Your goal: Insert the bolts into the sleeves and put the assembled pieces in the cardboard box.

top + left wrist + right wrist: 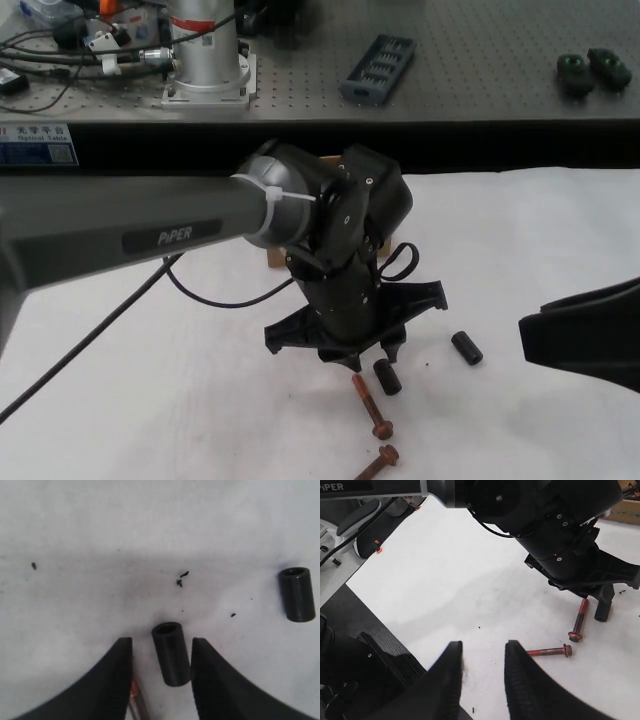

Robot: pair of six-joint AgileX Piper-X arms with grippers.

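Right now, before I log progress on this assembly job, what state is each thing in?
left gripper: open, fingers either side of a sleeve
near sleeve: empty, between those fingers, not gripped
far sleeve: empty, free on the cloth
first bolt: lying loose, not inserted
second bolt: lying loose, not inserted
right gripper: open, empty
cardboard box: mostly hidden, contents unclear

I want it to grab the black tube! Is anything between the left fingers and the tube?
Almost nothing. The sleeve lies right between the open left fingers. But the end of a bolt pokes out beside one finger, in the gap next to the sleeve, so it might get caught.
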